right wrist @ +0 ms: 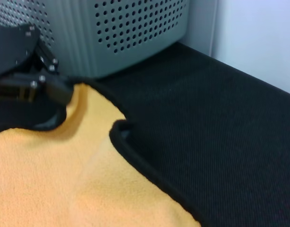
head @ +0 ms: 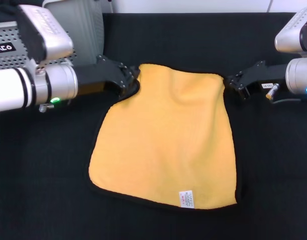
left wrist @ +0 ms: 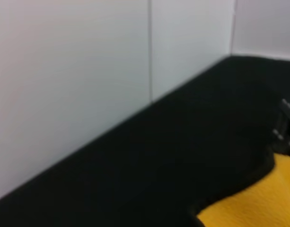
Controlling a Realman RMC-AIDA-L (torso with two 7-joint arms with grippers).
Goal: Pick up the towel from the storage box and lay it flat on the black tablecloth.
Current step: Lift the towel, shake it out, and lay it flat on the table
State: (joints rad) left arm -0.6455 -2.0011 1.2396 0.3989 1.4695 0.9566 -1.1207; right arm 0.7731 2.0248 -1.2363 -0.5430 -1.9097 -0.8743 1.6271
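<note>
The yellow-orange towel [head: 166,137] lies spread on the black tablecloth [head: 43,190], its white label toward the near edge. My left gripper [head: 130,77] is shut on the towel's far left corner, right in front of the grey perforated storage box [head: 78,25]. My right gripper [head: 232,81] is shut on the far right corner. The far edge between them sags slightly. In the right wrist view the towel [right wrist: 64,179] runs up to the left gripper [right wrist: 48,90] beside the box [right wrist: 135,33]. The left wrist view catches one towel corner [left wrist: 258,203].
A white wall [left wrist: 88,71] rises behind the tablecloth's [left wrist: 182,156] far edge. The storage box stands at the far left, close behind the left arm. Black cloth [right wrist: 220,142] stretches on all sides of the towel.
</note>
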